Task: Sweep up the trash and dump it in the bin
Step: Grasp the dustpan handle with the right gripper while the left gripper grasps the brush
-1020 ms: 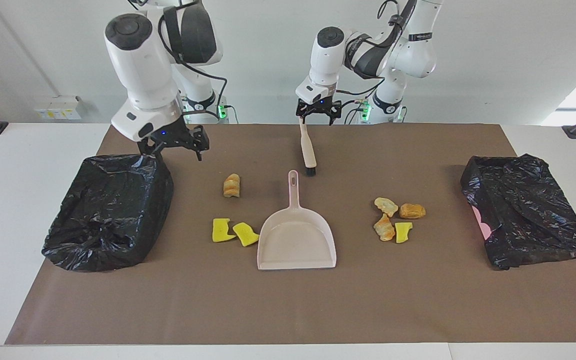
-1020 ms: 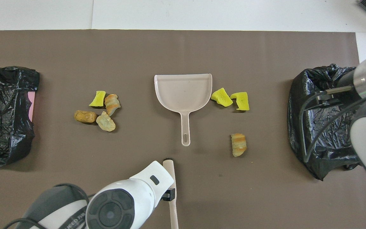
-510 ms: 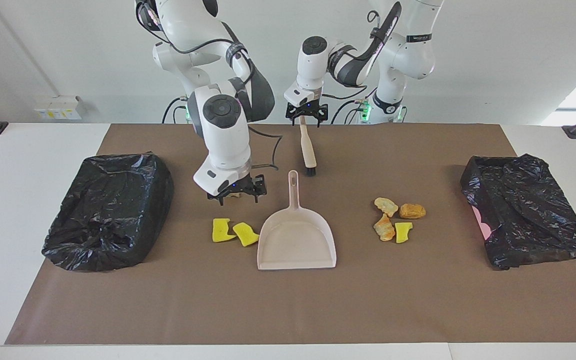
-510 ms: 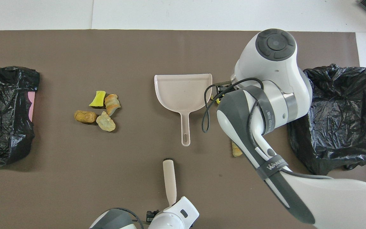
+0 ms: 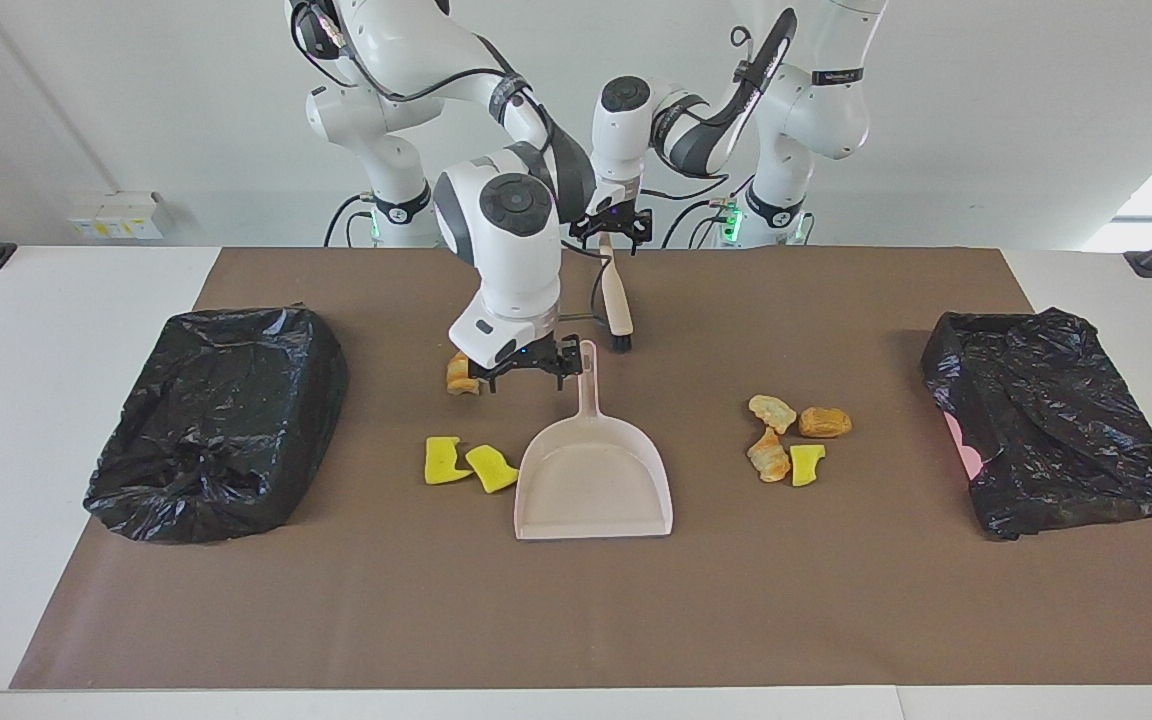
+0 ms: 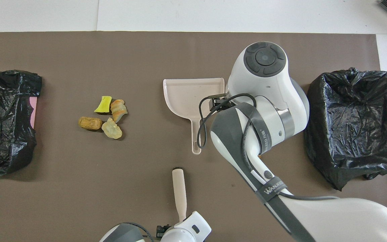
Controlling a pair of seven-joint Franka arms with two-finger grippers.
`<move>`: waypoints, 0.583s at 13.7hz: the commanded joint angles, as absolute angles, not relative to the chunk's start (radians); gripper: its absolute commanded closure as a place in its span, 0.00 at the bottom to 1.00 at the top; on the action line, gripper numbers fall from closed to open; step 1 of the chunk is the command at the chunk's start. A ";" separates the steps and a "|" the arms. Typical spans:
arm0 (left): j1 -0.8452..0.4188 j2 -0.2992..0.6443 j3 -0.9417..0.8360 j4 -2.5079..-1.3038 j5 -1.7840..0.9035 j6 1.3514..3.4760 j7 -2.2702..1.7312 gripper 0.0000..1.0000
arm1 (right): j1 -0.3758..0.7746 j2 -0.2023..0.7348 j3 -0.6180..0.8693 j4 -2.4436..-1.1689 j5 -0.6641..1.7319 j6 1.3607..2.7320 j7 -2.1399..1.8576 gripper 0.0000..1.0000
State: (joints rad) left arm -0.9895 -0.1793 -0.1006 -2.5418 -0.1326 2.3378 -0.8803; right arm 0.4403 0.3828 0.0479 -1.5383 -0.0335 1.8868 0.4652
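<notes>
Right pincer [image 5: 524, 372] spread open, wrist pointing down over the mat – left pincer [image 5: 613, 232] open-fingered, low

The right hand [image 5: 526, 372], a second ago over the black bin bag [image 5: 216, 420] at the right arm's end of the surface, now hangs low just beside the dustpan [image 5: 594, 470] handle, between that handle and the lone bread-like lump [image 5: 457, 372]. Half a second ago it covered that lump; the lump now shows again beside it. The right arm now hides the two yellow sponge pieces [image 5: 468, 464] in the overhead view. The left hand [image 5: 614, 230], at the brush [image 5: 617, 300] handle's upper end, stands lower and closer to its base; its fingers narrow slightly.
</notes>
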 commanded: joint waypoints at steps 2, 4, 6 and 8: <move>-1.014 -0.169 -0.080 -2.543 -0.147 2.358 -0.914 0.55 | 0.434 0.376 0.051 -1.563 0.024 1.914 0.485 0.00; -1.002 -0.167 -0.080 -2.520 -0.147 2.341 -0.916 0.83 | 0.439 0.373 0.052 -1.575 0.029 1.907 0.485 0.00; -0.996 -0.172 -0.078 -2.505 -0.147 2.306 -0.913 1.00 | 0.488 0.388 0.058 -1.578 0.034 1.917 0.526 0.00; -0.980 -0.178 -0.074 -2.499 -0.147 2.287 -0.894 1.00 | 0.511 0.440 0.057 -1.600 0.031 1.995 0.586 0.00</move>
State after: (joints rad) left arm -0.9883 -0.1700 -0.0833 -2.5166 -0.1353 2.3266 -0.9041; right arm 0.4906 0.4019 0.0551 -1.5696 0.0210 1.9188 0.5317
